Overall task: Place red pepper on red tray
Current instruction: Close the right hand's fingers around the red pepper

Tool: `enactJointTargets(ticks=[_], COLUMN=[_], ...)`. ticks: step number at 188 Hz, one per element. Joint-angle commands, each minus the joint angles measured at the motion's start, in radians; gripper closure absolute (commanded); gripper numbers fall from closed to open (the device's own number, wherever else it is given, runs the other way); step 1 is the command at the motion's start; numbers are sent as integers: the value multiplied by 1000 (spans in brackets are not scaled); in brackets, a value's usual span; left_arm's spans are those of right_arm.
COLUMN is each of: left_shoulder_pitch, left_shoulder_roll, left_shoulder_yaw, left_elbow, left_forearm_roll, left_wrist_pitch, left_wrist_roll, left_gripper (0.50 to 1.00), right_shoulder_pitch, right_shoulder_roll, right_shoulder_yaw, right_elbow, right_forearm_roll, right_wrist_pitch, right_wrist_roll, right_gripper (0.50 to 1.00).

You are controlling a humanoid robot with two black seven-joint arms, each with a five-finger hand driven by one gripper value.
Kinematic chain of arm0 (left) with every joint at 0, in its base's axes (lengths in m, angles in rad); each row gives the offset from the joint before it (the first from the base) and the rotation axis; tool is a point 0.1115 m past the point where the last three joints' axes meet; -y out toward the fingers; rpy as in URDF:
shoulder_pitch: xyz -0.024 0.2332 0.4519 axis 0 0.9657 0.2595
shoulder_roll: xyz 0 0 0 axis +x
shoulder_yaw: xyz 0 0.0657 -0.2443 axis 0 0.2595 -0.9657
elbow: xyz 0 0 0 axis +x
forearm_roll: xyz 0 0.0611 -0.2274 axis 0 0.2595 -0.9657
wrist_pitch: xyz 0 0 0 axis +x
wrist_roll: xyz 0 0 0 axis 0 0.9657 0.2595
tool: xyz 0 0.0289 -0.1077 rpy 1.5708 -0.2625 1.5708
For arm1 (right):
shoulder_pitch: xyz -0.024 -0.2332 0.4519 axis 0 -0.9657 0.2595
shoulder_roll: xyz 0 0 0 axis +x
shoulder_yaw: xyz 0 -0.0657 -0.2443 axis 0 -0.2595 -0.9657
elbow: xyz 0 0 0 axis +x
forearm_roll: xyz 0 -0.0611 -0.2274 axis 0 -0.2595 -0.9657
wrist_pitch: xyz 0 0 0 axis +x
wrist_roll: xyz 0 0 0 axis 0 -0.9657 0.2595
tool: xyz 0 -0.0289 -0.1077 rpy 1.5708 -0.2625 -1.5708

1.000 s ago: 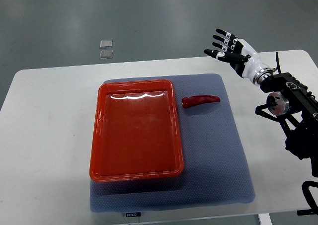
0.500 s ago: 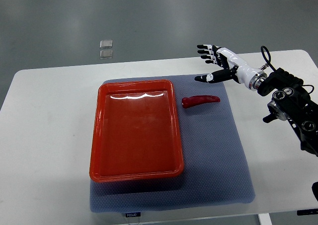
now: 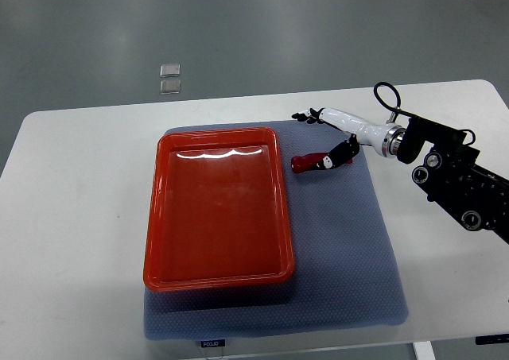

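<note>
The right hand [image 3: 330, 133] hung open over the pepper [image 3: 316, 162], thumb touching it; the pepper lay on the mat [image 3: 350, 241] beside the tray [image 3: 216, 209].

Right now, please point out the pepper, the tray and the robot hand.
pepper [image 3: 306, 163], top view, its left end.
tray [image 3: 215, 217], top view, its bare floor.
right robot hand [image 3: 330, 129], top view, its palm.

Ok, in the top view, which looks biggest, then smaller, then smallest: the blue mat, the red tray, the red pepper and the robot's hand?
1. Blue-grey textured mat
2. Red rectangular plastic tray
3. Small red pepper and the right hand: these two look about alike. The hand sits over the pepper and hides part of it, so I won't rank them.
</note>
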Motion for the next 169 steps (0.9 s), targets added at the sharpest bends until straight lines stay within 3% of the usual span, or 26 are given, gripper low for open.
enactJointTargets(ticks=[1,70,97,169], left_shoulder_pitch=[0,0,0,0], left_shoulder_roll=[0,0,0,0], left_shoulder_yaw=[0,0,0,0], left_elbow=[0,0,0,0], left_forearm_roll=[0,0,0,0], left_wrist_pitch=[0,1,0,0], left_wrist_roll=[0,0,0,0], left_gripper=[500,500,500,500], right_shoulder_pitch=[-1,0,0,2], right_shoulder_roll=[0,8,14,26], right_shoulder_yaw=[-7,-50,-50,-72], right_elbow=[-5,-38,-49,-68], right_forearm_roll=[-45,-179,-197,-208], right_wrist_pitch=[-7,-65,-70,-81], right_wrist_roll=[-1,-1,-3,-4], right_gripper=[593,630,689,746])
